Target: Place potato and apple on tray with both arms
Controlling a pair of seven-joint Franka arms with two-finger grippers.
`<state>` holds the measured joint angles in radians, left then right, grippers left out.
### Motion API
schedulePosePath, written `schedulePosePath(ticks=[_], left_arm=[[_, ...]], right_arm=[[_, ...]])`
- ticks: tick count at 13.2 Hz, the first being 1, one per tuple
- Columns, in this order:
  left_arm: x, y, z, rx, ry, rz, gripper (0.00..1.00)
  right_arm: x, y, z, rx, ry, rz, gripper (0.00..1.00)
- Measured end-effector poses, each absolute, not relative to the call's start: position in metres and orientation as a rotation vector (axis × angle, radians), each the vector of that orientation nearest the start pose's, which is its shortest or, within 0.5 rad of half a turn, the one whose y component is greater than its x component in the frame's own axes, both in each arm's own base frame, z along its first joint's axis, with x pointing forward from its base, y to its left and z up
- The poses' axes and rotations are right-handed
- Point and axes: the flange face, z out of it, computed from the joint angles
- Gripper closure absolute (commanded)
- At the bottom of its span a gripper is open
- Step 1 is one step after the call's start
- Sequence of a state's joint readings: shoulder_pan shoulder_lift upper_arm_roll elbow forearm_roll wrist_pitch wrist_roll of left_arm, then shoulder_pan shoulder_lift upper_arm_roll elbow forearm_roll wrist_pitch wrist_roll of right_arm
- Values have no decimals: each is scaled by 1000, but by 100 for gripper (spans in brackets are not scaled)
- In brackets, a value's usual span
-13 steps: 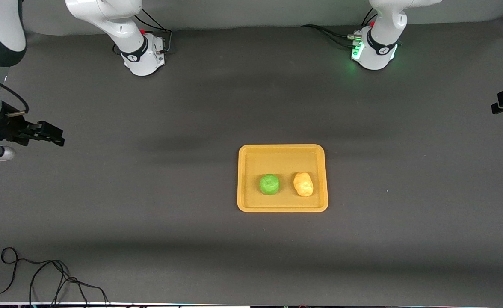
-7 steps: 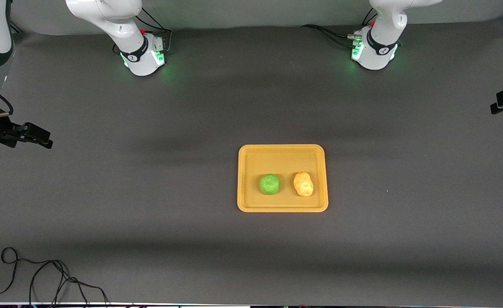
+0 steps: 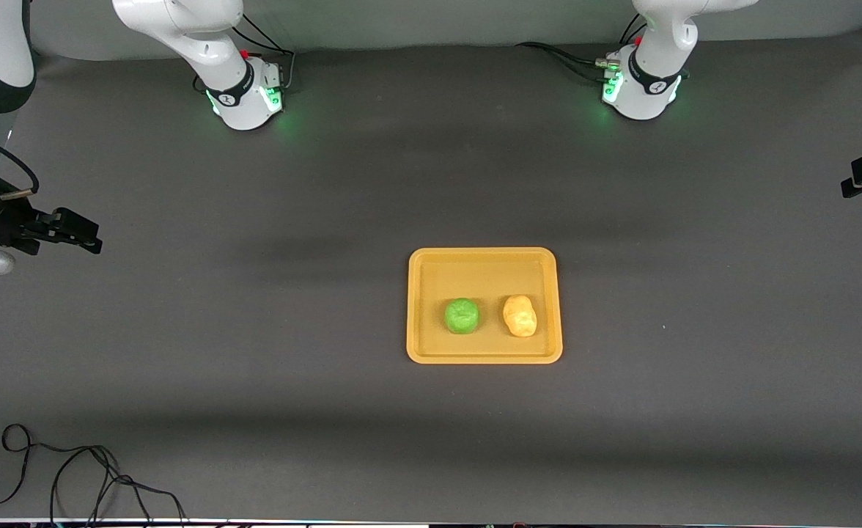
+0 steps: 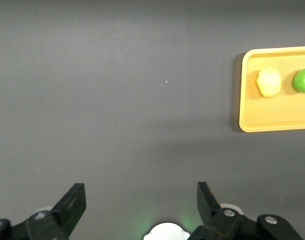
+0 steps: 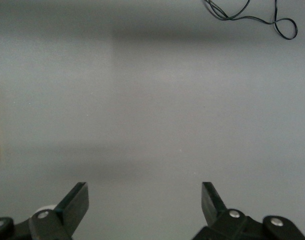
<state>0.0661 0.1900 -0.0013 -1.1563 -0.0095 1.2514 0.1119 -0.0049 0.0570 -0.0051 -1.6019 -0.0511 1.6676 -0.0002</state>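
Resting side by side on the tray, apple and potato look unchanged over the last second. Right gripper has shifted slightly at its bench edge; left gripper holds at its edge. Both fingers apart, empty. Task appears complete.

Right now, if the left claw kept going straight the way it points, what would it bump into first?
Probably just the bare table. The left claw is open, pointing down at it, with the tray off to one side.

The dark grey table carries the yellow tray mid-table and a loose black cable at its near corner.
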Motion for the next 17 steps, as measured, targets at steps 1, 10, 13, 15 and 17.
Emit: schedulePosePath(ticks=[1,10,13,15,17], left_arm=[[573,36,679,-3155,78,147,2],[573,36,679,-3155,78,146,2],[573,36,679,-3155,78,146,2],[573,36,679,-3155,78,146,2],[573,36,679,-3155,78,145,2]], right_arm=[[579,-12,586,-3193,11,-13,0],[573,-21,583,-3190,40,74,0],[568,-18,582,-3154,46,133,0],[566,-16,584,-3140,79,152,0],[566,-16,585,-3138,103,151,0]])
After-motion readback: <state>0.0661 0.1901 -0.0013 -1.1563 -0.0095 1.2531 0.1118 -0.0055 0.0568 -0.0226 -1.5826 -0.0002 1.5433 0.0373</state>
